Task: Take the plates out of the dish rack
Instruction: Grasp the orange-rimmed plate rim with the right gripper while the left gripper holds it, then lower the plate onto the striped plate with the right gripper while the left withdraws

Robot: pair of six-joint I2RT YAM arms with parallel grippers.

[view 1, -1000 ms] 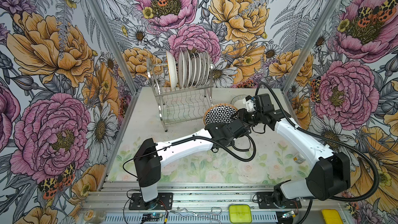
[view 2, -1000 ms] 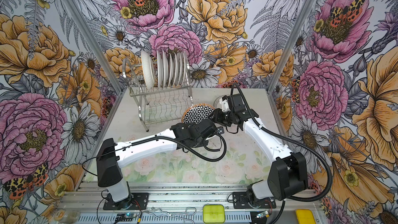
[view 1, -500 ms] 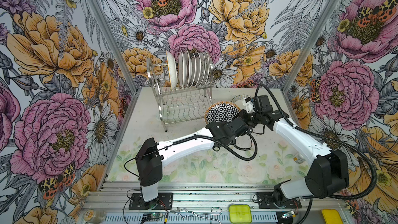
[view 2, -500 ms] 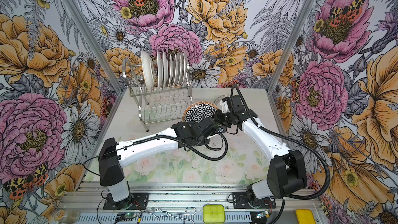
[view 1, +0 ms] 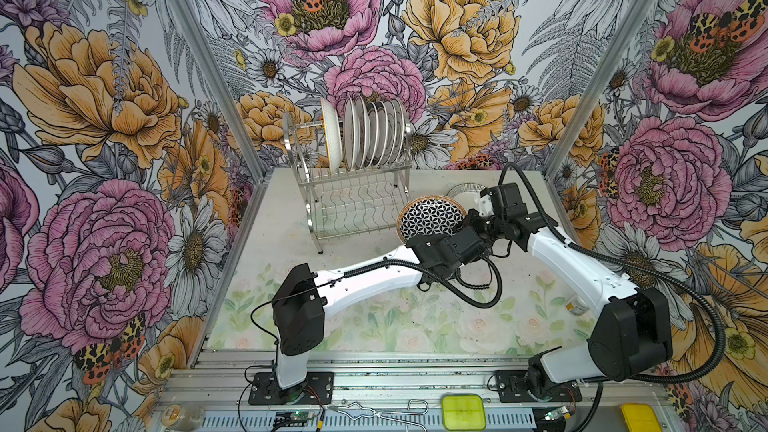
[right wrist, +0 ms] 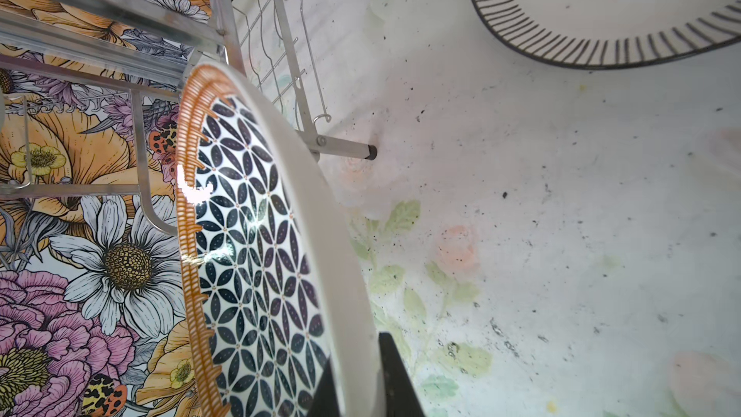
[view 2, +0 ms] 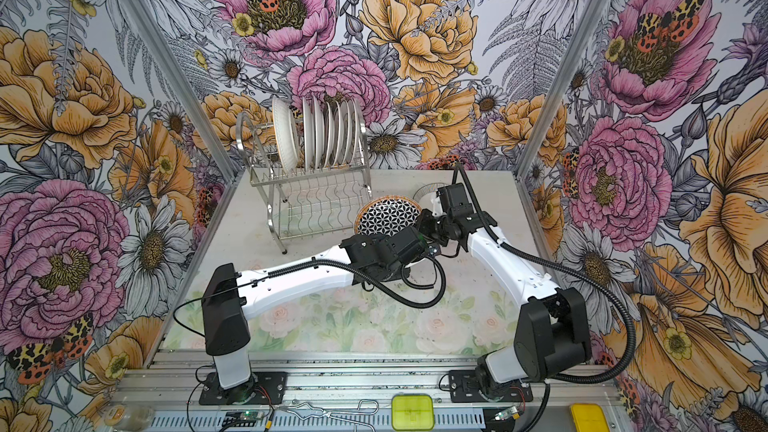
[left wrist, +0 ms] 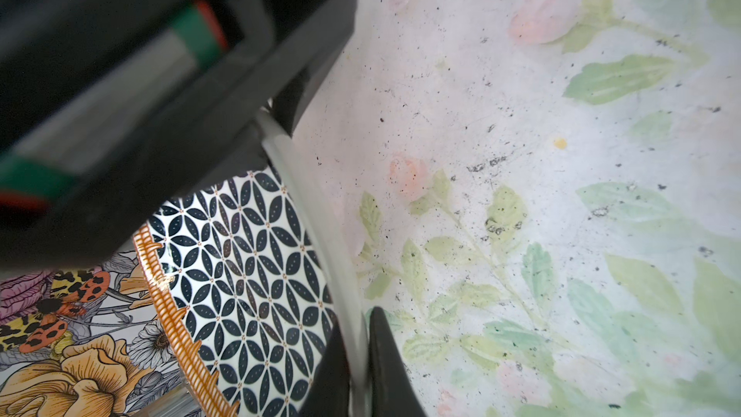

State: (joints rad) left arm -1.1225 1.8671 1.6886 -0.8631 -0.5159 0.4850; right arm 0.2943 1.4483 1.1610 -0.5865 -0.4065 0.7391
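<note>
Jaws on the right arm (view 1: 575,261) clench the white rim of a petal-patterned plate (view 1: 430,218), held on edge above the worktop (view 1: 374,322) just in front of the dish rack (view 1: 357,172). The left arm's (view 1: 374,274) jaws straddle the same rim, though whether they pinch or merely bracket it cannot be told. More plates (view 1: 374,130) stand upright in the top tier, and a striped plate (view 1: 463,191) lies flat nearby. The exchange likely goes best with one grip firm before the other lets go.
</note>
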